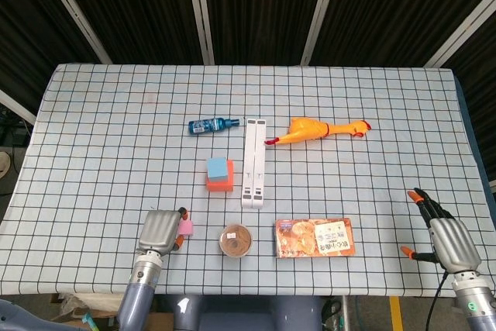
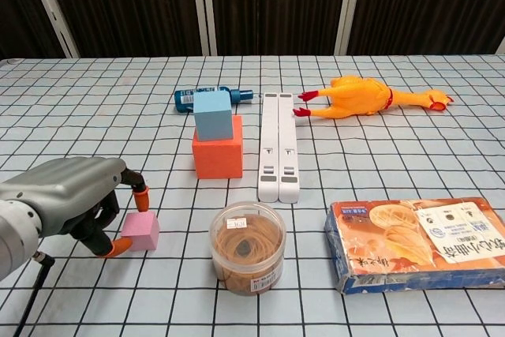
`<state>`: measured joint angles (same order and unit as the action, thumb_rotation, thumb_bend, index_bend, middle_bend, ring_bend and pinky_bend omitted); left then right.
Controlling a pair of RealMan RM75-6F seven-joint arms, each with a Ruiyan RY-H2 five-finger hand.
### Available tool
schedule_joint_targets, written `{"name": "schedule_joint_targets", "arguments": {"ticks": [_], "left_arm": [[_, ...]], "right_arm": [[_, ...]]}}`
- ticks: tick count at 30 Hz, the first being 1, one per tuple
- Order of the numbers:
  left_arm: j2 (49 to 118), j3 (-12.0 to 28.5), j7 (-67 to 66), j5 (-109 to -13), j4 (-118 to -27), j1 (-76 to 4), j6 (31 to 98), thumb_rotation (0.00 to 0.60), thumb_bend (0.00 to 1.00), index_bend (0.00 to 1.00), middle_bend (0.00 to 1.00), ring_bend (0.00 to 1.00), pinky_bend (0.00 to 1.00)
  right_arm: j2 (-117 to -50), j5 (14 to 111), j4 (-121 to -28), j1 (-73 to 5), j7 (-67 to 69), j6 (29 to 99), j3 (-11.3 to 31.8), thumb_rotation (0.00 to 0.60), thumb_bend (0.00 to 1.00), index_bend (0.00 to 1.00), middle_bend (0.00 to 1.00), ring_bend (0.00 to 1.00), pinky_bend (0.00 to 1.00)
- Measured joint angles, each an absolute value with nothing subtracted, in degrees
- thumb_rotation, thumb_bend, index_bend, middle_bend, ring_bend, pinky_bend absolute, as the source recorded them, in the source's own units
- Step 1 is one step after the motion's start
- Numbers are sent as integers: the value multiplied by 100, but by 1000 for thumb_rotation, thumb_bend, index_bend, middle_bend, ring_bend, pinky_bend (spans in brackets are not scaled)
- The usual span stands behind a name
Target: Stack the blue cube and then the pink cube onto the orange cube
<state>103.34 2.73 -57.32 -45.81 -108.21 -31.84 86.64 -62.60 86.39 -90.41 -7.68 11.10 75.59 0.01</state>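
Note:
The blue cube (image 1: 216,167) (image 2: 213,114) sits on top of the orange cube (image 1: 222,181) (image 2: 218,158) near the table's middle. The small pink cube (image 1: 187,227) (image 2: 141,231) lies flat on the cloth near the front edge. My left hand (image 1: 160,232) (image 2: 72,195) is right beside it on its left. One orange-tipped finger reaches behind the cube and the thumb lies at its front corner, with a little slack between them. My right hand (image 1: 443,232) hovers at the front right corner with its fingers spread and nothing in them; only the head view shows it.
A round tub of rubber bands (image 1: 235,240) (image 2: 248,247) stands just right of the pink cube. A snack packet (image 1: 315,237) (image 2: 418,242) lies further right. A white bar (image 1: 254,162) (image 2: 278,144) lies next to the stack, with a blue bottle (image 1: 212,125) and a rubber chicken (image 1: 318,129) (image 2: 363,96) behind.

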Motion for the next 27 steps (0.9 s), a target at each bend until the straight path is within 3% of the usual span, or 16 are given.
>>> {"name": "schedule_joint_targets", "arguments": {"ticks": [27], "left_arm": [[10291, 334, -5708, -4654, -10846, -3073, 8591, 600, 410, 409, 881, 765, 843]], "right_arm": [[-6268, 8602, -9022, -774, 1128, 7530, 5, 600, 56, 88, 58, 163, 289]]}}
